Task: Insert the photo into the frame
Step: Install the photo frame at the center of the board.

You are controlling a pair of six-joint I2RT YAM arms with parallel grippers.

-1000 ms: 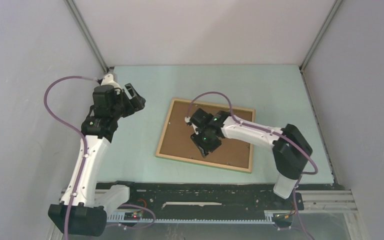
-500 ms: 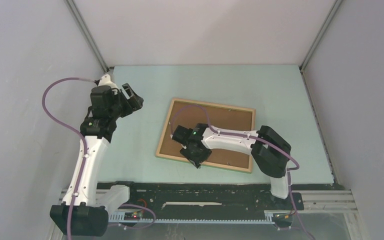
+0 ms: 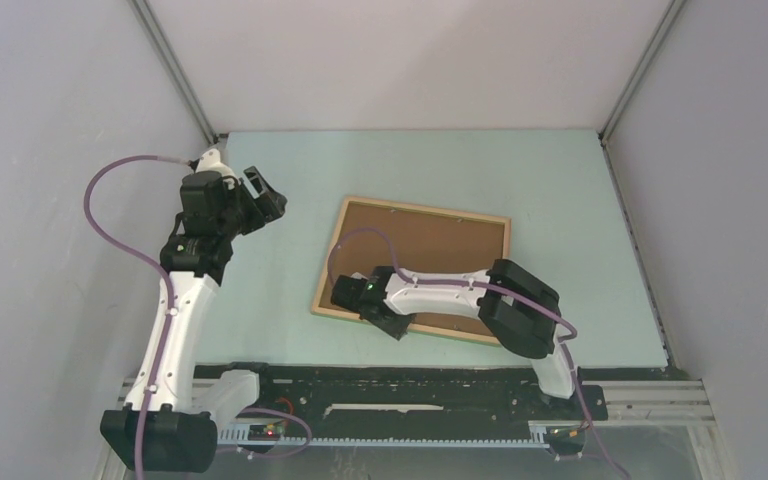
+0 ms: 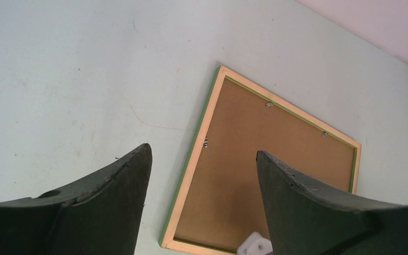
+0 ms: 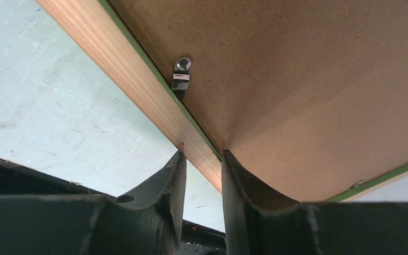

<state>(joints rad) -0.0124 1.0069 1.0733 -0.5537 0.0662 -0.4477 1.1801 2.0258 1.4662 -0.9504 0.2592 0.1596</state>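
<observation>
Two claws: my right claw [image 5: 200,171] pinches the near rail of the frame [image 3: 430,208], lying face-down; my left claw [image 4: 202,156] hangs spread. Backing board [image 3: 430,255] sits in; the photo unseen, perhaps already beneath.

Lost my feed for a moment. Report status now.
Left gripper open, empty, off to the side. Right gripper clamped on near edge of frame. Brown backing facing up; photo not in sight.

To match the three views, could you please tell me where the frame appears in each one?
Top external: the frame lies at centre, slightly tilted.
Left wrist: the frame fills centre to lower right.
Right wrist: the frame crosses diagonally from upper left.
Shared landmark: the brown backing board.
</observation>
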